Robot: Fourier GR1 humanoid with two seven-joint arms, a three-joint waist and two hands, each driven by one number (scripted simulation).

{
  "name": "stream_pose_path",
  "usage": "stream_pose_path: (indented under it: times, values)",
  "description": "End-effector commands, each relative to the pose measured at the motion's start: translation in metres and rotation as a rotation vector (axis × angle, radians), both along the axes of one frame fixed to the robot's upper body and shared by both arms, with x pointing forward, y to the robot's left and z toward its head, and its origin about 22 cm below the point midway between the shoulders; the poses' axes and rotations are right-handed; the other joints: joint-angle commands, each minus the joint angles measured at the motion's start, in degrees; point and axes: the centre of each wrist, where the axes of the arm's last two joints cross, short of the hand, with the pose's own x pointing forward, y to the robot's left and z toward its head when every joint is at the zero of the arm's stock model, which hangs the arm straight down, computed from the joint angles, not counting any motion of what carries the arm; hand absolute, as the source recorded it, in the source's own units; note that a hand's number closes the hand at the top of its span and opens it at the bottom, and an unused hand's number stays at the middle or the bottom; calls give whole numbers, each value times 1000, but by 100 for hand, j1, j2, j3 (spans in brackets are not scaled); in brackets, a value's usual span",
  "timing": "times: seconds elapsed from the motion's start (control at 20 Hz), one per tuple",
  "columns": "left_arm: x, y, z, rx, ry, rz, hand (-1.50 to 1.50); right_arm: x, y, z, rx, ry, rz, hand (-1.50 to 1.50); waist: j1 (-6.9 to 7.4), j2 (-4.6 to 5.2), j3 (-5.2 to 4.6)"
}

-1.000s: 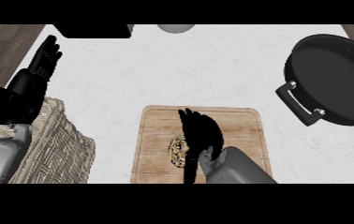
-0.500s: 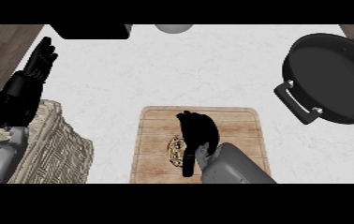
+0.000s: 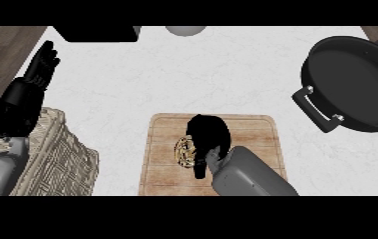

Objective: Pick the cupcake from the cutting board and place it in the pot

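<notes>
The right hand (image 3: 207,135) sits low over the wooden cutting board (image 3: 255,133), its grey forearm coming up from the lower edge; the fingers are bent downward and curl against the cupcake (image 3: 183,152), which shows just to the left of the hand as a brown and yellow patch, partly hidden under the black fingers; whether the thumb has closed behind the cupcake cannot be told, but the fingers wrap its near side; the cupcake is in the right hand's grip, left of the board's middle, and is starting to lift off the wood; the cutting board lies flat on the pale table (image 3: 221,73), spreading out to either side of the hand; the pot (image 3: 347,83), black and round with a looped handle facing down and left, stands well apart from the hand, up and to its right, near the table's right edge; the left hand (image 3: 37,78) rests far to the left of the right hand, fingers straight and pointing up, holding nothing; below it a woven basket (image 3: 63,158) stands at the table's left edge; beyond the right hand, along the far edge, sit a black box-like thing (image 3: 96,33) and a small grey round thing (image 3: 184,30).
</notes>
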Motion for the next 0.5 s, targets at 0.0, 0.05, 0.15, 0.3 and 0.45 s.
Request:
stream_pose_path:
  times: [0.0,0.05,0.15,0.3,0.45]
  values:
    - [-35,19,-68,-13,272,132,0,0,3,-2,-44,51,-7,150,23,114,-168]
    - [-31,27,-60,-19,280,140,0,-4,8,-2,-40,45,-8,150,51,114,-167]
    - [-32,11,-63,-23,286,125,0,0,9,-2,-50,42,-16,150,74,109,-163]
    - [-33,29,-62,-19,260,156,0,44,-42,16,-25,-86,-243,150,0,139,-169]
    - [-28,21,-53,-38,255,124,0,79,-96,33,-11,-199,-468,150,20,183,-157]
